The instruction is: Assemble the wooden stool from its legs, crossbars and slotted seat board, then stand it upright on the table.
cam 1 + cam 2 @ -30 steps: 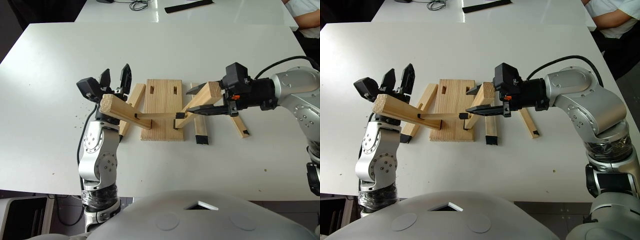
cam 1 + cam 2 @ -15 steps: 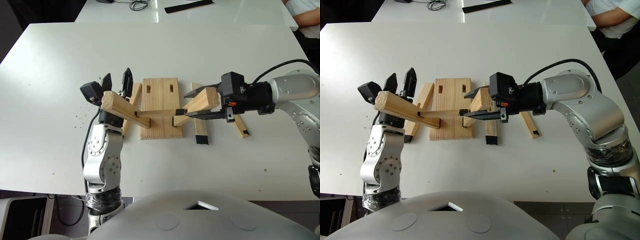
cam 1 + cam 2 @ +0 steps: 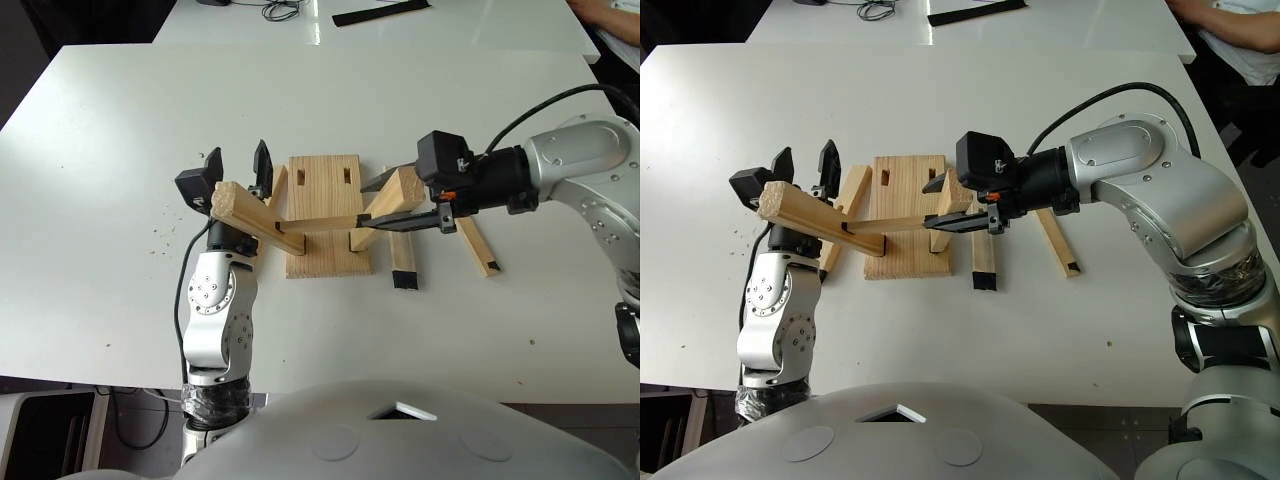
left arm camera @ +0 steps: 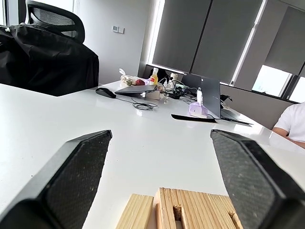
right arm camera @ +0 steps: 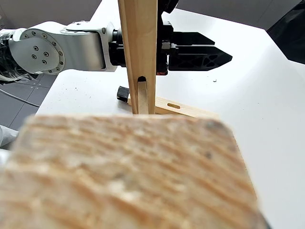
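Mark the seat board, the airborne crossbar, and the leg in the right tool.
Seat board point(image 3: 323, 185), left eye view, bare top between its slots.
Crossbar point(image 3: 318, 223), left eye view, mid-span.
Right-held leg point(image 3: 400, 192), left eye view, upper face near its thick end.

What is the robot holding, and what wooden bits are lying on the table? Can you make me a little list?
Left gripper: open, pointing up; the first leg seems to rest on it
Right gripper: shut on the second leg
Crossbar: runs between the two raised legs, one end in the first leg's slot
Seat board: flat on the table, two slots showing
Spare legs: lying flat, one left of the board, two right
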